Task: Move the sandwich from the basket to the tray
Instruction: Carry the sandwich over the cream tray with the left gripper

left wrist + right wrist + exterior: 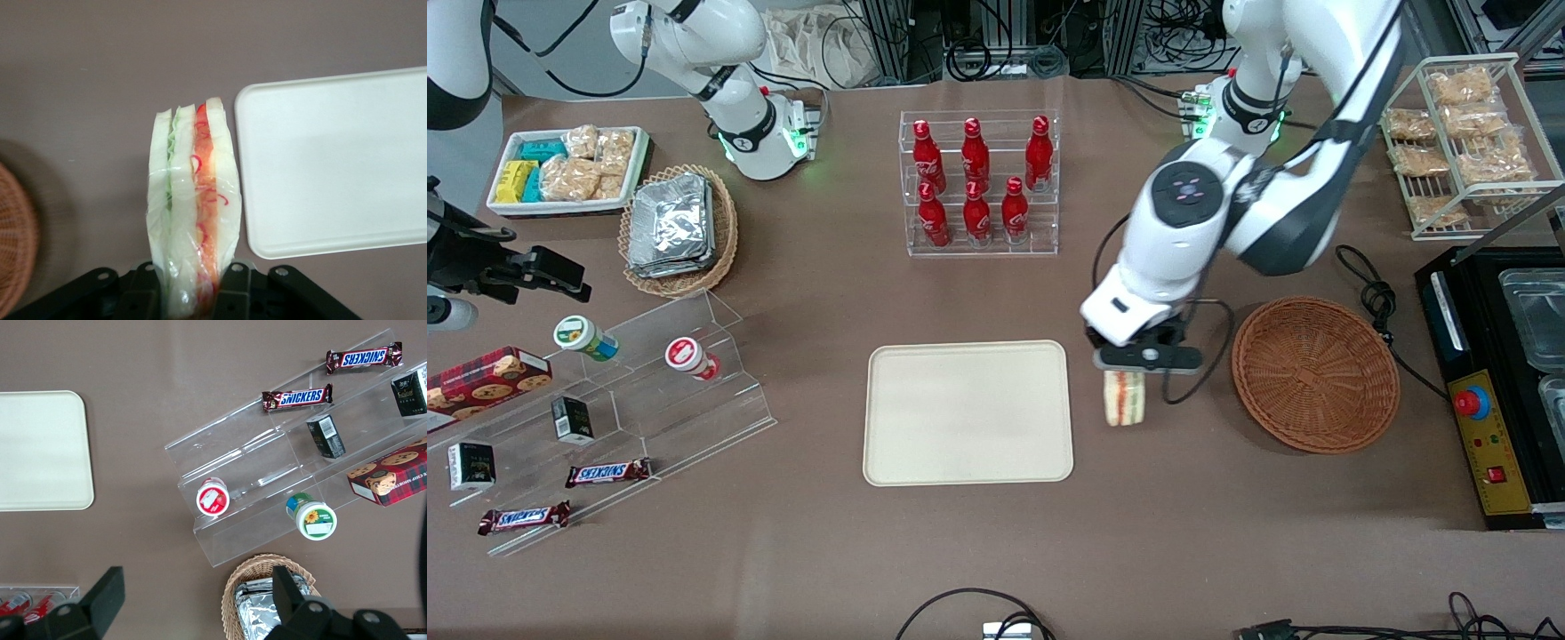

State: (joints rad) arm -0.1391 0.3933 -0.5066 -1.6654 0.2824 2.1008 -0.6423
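Note:
My left gripper [1125,378] hangs above the brown table between the basket and the tray, shut on the sandwich [1124,397]. The sandwich [193,200] is a wrapped wedge of pale bread with green, orange and red filling, clamped between the black fingers [233,290] and pointing down toward the table. The reddish-brown wicker basket [1314,373] stands empty toward the working arm's end, its rim [13,247] showing in the left wrist view. The cream tray [967,412] lies flat and bare beside the sandwich [333,160].
A clear rack of red bottles [978,182] stands farther from the front camera than the tray. A black cable [1378,302] and a black machine [1494,391] lie past the basket. An acrylic shelf with snacks [605,400] and a foil-packet basket [678,229] sit toward the parked arm's end.

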